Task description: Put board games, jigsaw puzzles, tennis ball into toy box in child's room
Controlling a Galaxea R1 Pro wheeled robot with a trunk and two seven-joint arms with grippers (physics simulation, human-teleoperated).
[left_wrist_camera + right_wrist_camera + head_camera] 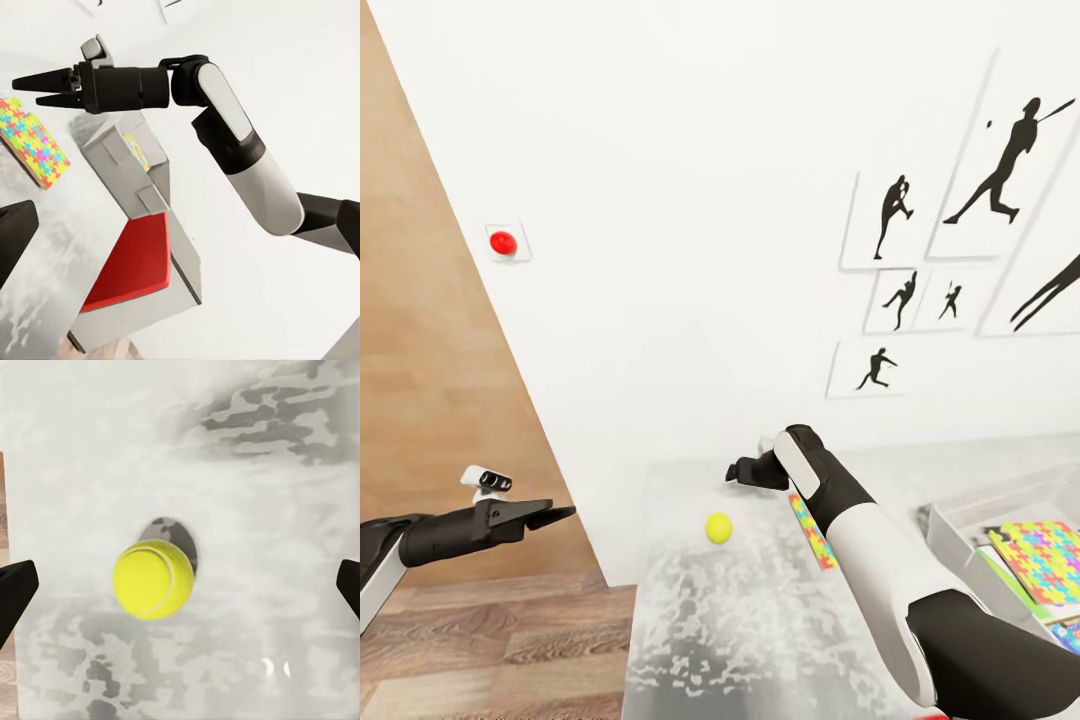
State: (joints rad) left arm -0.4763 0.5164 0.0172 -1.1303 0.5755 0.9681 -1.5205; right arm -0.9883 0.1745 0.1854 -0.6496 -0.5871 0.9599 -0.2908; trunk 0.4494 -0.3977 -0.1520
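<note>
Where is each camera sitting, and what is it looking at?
Head view: on the robot's head, looking forward and down at the table, wall, tennis ball and toy box; both arms show, with the left gripper and right gripper.
Left wrist view: on the left arm, looking across at the right arm and toy box; a dark finger shows.
Right wrist view: on the right arm, looking down at the tennis ball; dark fingers at both edges, spread.
Shared: head and right wrist views both see the ball.

No readable text, labels or numbers anywhere; wall prints (960, 230) carry only black player silhouettes, tennis ball (153, 578) unmarked.
</note>
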